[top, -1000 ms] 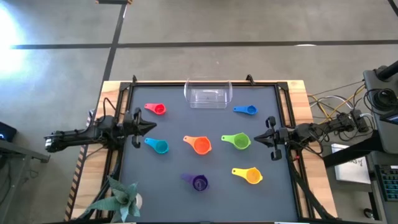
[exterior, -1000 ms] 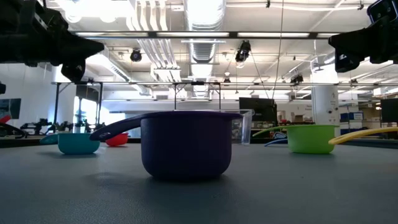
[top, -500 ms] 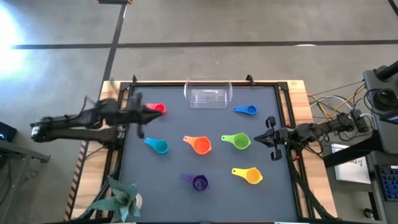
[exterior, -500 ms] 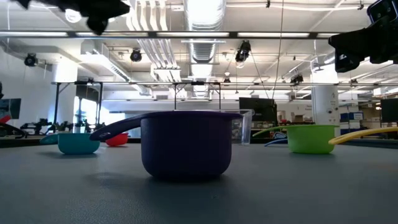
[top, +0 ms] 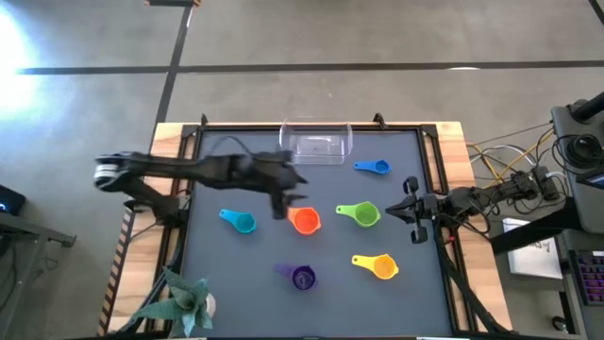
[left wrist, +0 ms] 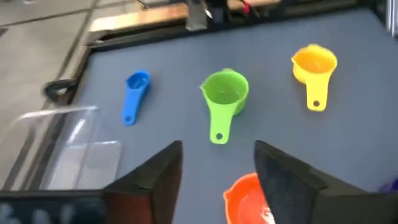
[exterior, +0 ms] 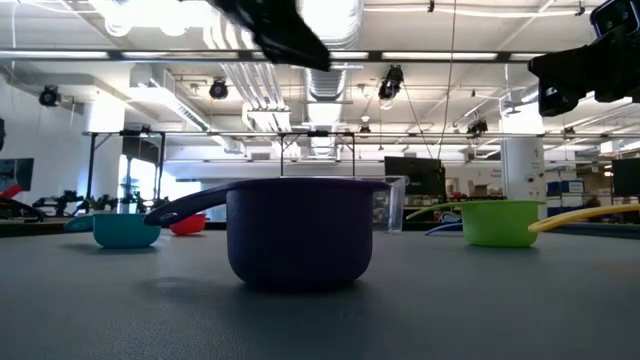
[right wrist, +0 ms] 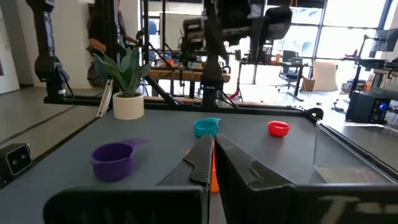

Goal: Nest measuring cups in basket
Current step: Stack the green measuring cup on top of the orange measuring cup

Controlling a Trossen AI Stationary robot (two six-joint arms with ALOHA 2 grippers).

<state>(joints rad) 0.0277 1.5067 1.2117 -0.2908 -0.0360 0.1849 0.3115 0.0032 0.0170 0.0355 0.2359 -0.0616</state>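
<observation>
Reaching over the tabletop point(top: 208, 274), the left hand point(top: 288, 196) moves high above the orange cup point(top: 306, 221), on the cup's basket side. Left wrist view: fingers point(left wrist: 283, 177) apart, nothing between them, orange cup rim point(left wrist: 249, 199) showing in the gap below.

Landmark: clear basket point(top: 315, 144), standing at the middle of the tabletop's far edge. It looks empty; no cup nested in it.

Cup positions relative to the basket:
- blue cup point(top: 374, 167): just beside its right corner, on the near side.
- red cup: not visible in the high view, the left arm crosses that area; seen in the right wrist view point(right wrist: 279, 128) on the tabletop, apart from the basket wall.
- light blue cup point(top: 240, 222): well to the near-left.
- orange cup: directly nearward, open grey surface between.
- green cup point(top: 360, 214): near-right, just beside the orange cup, not touching.
- purple cup point(top: 300, 277) and yellow cup point(top: 377, 266): farthest from the basket, toward the near edge.

All visible cups lie apart from one another, with bare mat around each. The strip between orange cup and basket is open apart from the left arm over it.

Right hand point(top: 408, 211) waits at the tabletop's right edge, beyond the green cup, fingers point(right wrist: 202, 163) pressed together, holding nothing.

A potted plant point(top: 184, 300) sits at the near-left corner, clear of all cups.
</observation>
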